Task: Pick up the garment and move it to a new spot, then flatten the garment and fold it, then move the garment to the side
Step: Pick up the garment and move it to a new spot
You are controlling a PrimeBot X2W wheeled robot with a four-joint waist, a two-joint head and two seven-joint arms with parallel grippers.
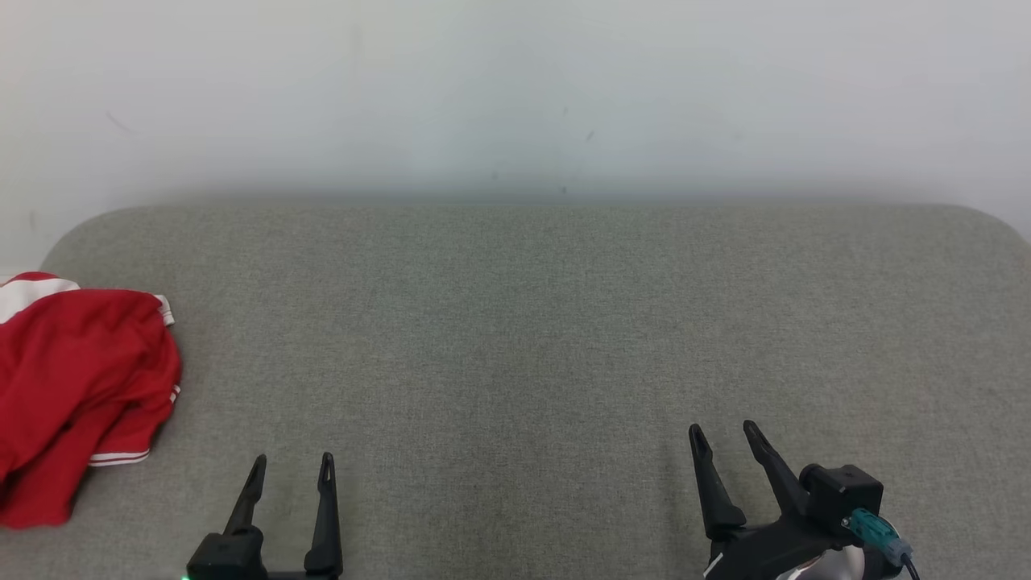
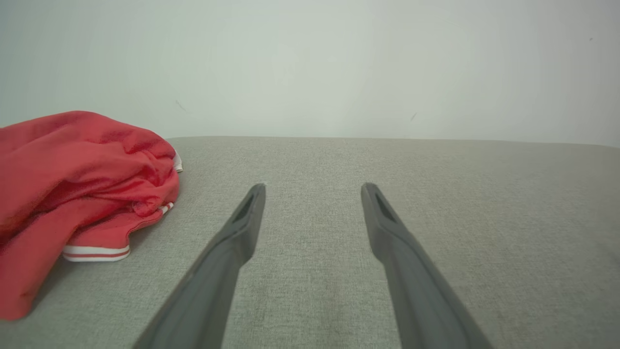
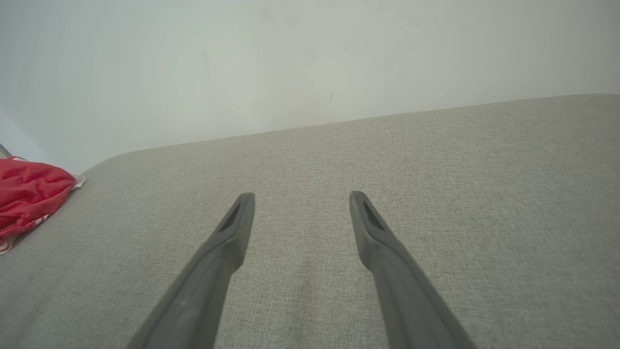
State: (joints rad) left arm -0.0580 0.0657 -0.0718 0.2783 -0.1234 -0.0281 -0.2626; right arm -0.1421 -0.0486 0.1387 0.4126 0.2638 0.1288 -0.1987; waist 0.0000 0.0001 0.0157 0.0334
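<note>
crumpled red garment point(image 1: 76, 391) with white-striped cuffs, heaped at left; both grippers' jaws spread, empty

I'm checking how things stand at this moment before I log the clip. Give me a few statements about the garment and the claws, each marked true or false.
1. The red garment lies crumpled at the left end of the grey surface. True.
2. The left claw and the right claw both stand open. True.
3. The left claw grips the garment's hem. False: it holds nothing and is apart from the garment, which lies to its left.
4. The garment is folded flat in the middle of the surface. False: it is bunched up and unfolded, at the left end.
5. The garment has white striped trim. True.
</note>
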